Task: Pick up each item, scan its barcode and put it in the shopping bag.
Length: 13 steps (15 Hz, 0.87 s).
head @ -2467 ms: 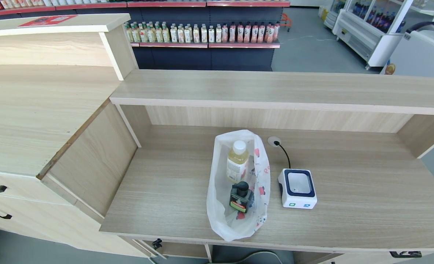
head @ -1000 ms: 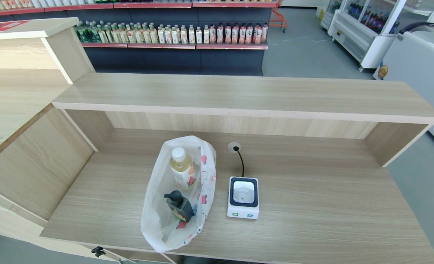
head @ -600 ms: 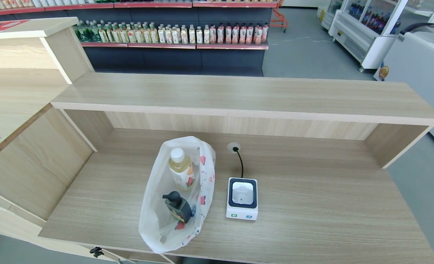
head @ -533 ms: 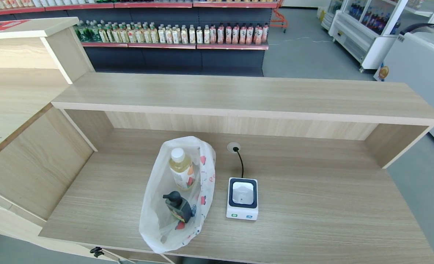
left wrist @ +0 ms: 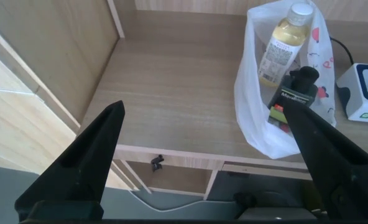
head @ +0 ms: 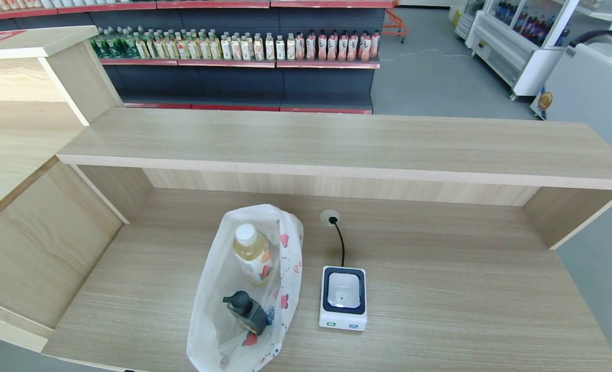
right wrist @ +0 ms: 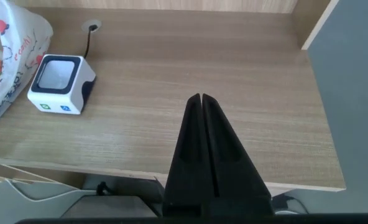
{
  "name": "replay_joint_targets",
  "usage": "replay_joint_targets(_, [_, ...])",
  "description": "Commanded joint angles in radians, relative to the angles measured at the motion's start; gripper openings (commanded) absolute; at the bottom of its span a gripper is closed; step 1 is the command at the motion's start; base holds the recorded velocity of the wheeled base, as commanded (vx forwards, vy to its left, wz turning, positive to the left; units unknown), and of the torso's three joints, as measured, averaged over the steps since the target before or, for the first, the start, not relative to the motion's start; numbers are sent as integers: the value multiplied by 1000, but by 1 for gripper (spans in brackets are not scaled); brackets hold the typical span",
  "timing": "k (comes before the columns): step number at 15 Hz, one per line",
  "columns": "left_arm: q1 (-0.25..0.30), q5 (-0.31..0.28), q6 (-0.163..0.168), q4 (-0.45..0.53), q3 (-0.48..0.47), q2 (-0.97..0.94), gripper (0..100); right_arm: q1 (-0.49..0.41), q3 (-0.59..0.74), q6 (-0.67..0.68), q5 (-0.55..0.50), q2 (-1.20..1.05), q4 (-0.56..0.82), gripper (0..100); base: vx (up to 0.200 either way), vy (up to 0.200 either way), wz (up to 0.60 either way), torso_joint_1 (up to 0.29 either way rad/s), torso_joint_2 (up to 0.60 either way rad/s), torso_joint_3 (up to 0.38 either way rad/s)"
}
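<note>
White plastic shopping bag (head: pixel 208 310) on my tabletop (head: pixel 466 299) holds a yellow drink bottle (head: pixel 251 256) and a dark pump bottle (head: pixel 246 312), barcode scanner (head: pixel 343 305) just beside it. My left pincer (left wrist: pixel 206 109) is spread wide, right pincer (right wrist: pixel 201 98) pressed together.

Bright, even overhead store lighting. A soft shadow falls beneath the raised ledge (head: pixel 337 144) onto the counter (head: pixel 440 310). The scanner (head: pixel 342 305) window carries a pale reflection, and the shopping bag (head: pixel 205 310) plastic glints faintly. Straight edges bow toward the head view's borders.
</note>
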Motion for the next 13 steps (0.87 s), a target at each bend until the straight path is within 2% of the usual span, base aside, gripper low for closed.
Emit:
replay_joint_targets(1, [1, 0, 0, 0, 0, 0, 100, 1, 0, -1, 1, 2, 1, 0, 0, 0, 0, 0, 0, 0])
replay_joint_targets(13, [1, 0, 0, 0, 0, 0, 100, 1, 0, -2, 1, 2, 1, 0, 0, 0, 0, 0, 0, 0])
